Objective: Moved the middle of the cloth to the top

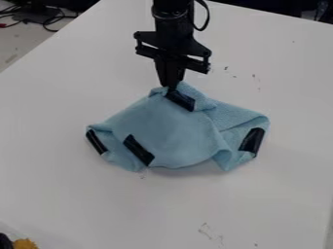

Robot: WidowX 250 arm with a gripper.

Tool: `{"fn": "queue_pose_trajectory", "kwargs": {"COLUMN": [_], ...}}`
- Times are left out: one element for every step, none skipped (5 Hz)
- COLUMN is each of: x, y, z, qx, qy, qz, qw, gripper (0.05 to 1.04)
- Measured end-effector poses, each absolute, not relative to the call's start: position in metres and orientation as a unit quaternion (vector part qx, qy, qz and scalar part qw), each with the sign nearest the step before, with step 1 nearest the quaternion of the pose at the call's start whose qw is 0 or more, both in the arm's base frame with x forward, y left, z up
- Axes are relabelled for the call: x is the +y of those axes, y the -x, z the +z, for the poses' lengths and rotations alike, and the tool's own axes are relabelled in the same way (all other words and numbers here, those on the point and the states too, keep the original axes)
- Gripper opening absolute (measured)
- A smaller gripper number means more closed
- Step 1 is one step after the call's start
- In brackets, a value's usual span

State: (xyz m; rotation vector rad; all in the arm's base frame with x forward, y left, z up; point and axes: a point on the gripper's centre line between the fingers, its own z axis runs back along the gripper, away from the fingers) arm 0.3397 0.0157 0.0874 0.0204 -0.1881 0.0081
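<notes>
A: Where do we see the cloth?
B: We have the blue cloth (pixel 172 131) at the middle of the table (pixel 71 199), rumpled, with folds at its 3 o'clock side and a bunched point at 12.
A: And the black strips on it?
B: We count four: one near 12 (pixel 181 99), one at 9 (pixel 96 142), one near 8 (pixel 138 150) and one at 3 (pixel 251 141).
A: What are the jaws doing?
B: Our gripper (pixel 171 88) points down at the cloth's 12 o'clock edge, its jaws drawn together on a pinch of fabric beside the top strip. The arm (pixel 172 14) hangs in from 12.
A: How much room do we have?
B: White tabletop spreads all around the cloth, broken by small dark marks toward 1 and between 5 and 6. We see the table's edges well apart from the cloth: one slanting past 10 and 11, one running from 12 toward 1, one near 4, and a corner cut off between 7 and 8.
A: Anything past those edges?
B: Dark cables (pixel 50 22) toward 11, and a yellow thing (pixel 25 243) between 7 and 8.
</notes>
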Motion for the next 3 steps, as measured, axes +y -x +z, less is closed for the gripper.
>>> {"fn": "queue_pose_trajectory", "kwargs": {"x": [0.027, 0.034, 0.034], "y": [-0.354, -0.363, -0.363], "z": [0.074, 0.062, 0.061], "qx": [-0.095, -0.091, -0.089], "qy": [0.007, 0.017, 0.018], "qz": [-0.004, -0.009, -0.009], "qw": [0.995, 0.996, 0.996], "gripper": [0.052, 0.072, 0.219]}}
